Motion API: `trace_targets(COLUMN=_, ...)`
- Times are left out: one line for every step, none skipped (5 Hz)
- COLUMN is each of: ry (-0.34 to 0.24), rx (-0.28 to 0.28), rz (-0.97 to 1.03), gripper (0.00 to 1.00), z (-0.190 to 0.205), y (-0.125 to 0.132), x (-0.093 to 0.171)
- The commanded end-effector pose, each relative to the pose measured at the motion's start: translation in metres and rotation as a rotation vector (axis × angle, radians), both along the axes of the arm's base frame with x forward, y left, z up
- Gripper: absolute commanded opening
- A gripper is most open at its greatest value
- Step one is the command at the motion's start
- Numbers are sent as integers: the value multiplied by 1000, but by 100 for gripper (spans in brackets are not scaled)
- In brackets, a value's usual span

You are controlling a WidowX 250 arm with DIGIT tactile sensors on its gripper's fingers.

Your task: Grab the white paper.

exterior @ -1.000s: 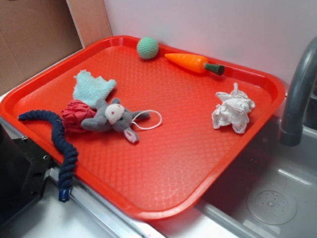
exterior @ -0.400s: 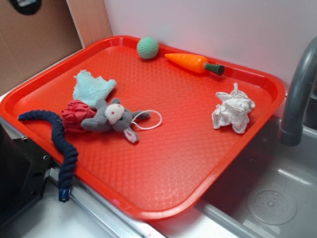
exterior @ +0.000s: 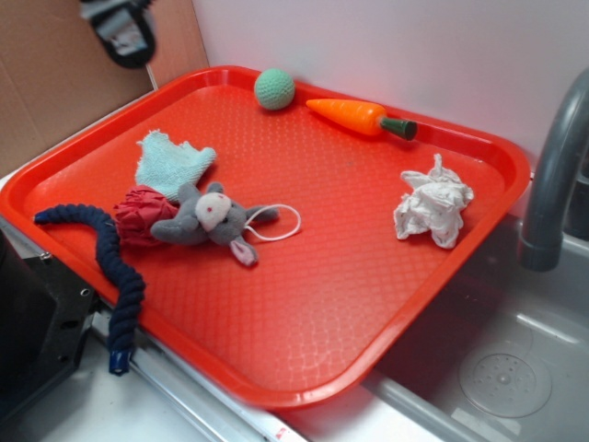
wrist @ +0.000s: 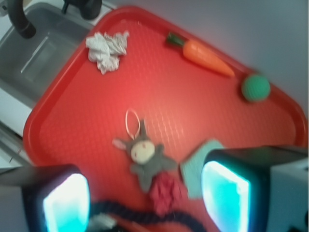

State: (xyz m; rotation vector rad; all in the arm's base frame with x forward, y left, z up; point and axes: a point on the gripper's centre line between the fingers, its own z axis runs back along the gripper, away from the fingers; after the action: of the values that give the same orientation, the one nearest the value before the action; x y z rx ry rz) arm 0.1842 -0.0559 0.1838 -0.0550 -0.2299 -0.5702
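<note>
The white paper [exterior: 433,207] is a crumpled wad lying on the right side of the red tray [exterior: 322,313], near its far right rim. In the wrist view the white paper [wrist: 107,47] shows at the upper left, far from the jaws. My gripper [exterior: 120,28] hangs high at the upper left of the exterior view, above the tray's far left corner and well away from the paper. From the wrist, the gripper [wrist: 145,205] is open, its two fingers wide apart with nothing between them, above the plush mouse.
On the tray lie a grey plush mouse [exterior: 210,219], a red cloth [exterior: 143,214], a turquoise fuzzy cloth [exterior: 170,161], a blue rope [exterior: 110,267], a green ball [exterior: 274,88] and an orange carrot [exterior: 359,116]. A sink [exterior: 515,359] and a grey faucet [exterior: 552,175] are to the right.
My gripper has come into the exterior view at the upper left and moved lower and rightward. Nothing on the tray has moved.
</note>
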Motion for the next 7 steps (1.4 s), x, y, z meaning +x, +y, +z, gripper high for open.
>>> trace_targets(ry=-89, rx=-105, rz=-232, gripper=100, z=-34, y=-32, x=50)
trace_targets(ry=-115, rx=-59, rz=-257, gripper=100, z=-57, y=-44, x=73)
trace_targets(ry=-97, rx=-97, rz=-364, gripper=100, z=-90, y=-66, x=95)
trace_targets(ry=-80, rx=-99, rz=-463, gripper=100, z=-115, y=-82, x=108)
trace_targets(ry=-44, rx=-144, rz=-633, gripper=100, z=-142, y=-101, x=112)
trace_targets(ry=-52, rx=-131, rz=-720, gripper=100, z=-150, y=-109, x=106)
trace_targets(ry=-52, rx=-147, rz=-752, gripper=80, z=-153, y=-112, x=100)
